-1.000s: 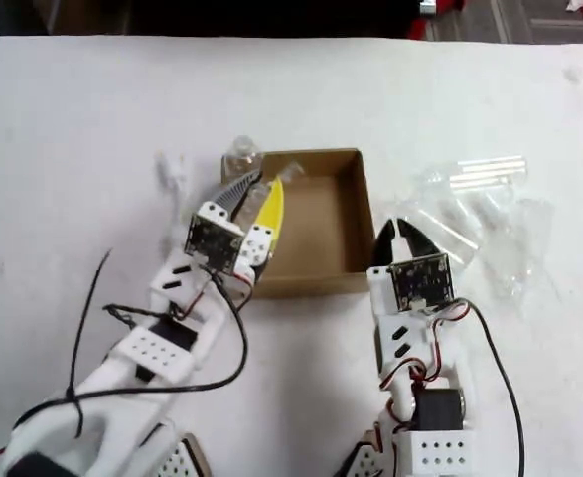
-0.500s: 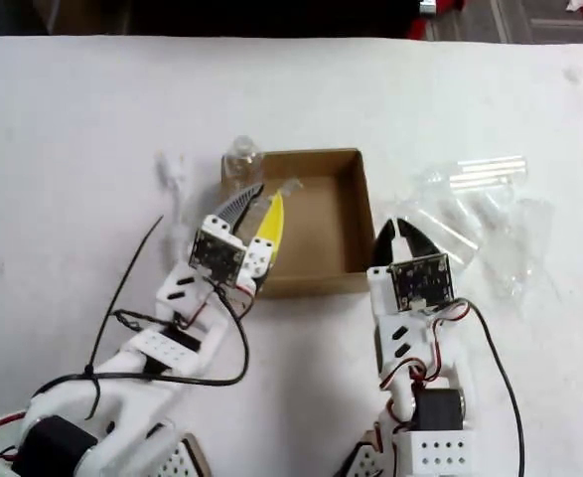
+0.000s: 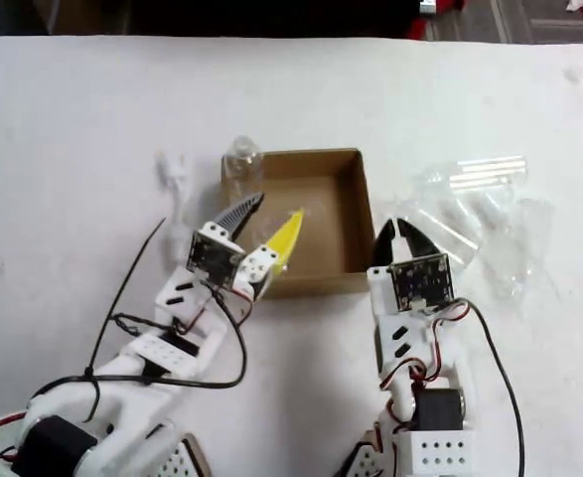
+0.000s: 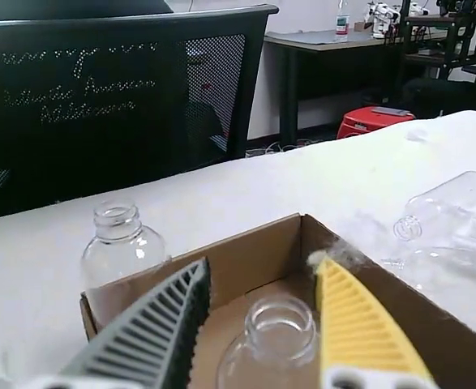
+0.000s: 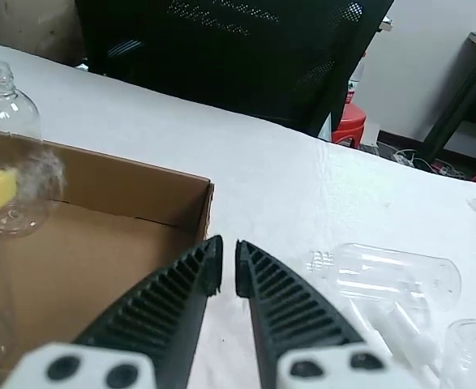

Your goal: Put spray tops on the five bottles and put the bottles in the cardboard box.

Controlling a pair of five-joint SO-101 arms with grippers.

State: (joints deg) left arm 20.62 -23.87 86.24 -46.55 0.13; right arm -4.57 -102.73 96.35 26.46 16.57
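Clear plastic and topless, the bottle [image 4: 280, 324] sits inside the cardboard box [image 3: 311, 152] near its left wall, open neck up, directly between the spread grey and yellow fingers of the left tool [image 3: 279, 207], which grips nothing. Its long axis looks upright, so the left arm is much the nearer for any pinch. A second topless bottle [image 3: 241, 159] stands just outside the box's far left corner. The right tool [image 3: 396, 227], all but pressed together and holding nothing, sits by the box's near right corner
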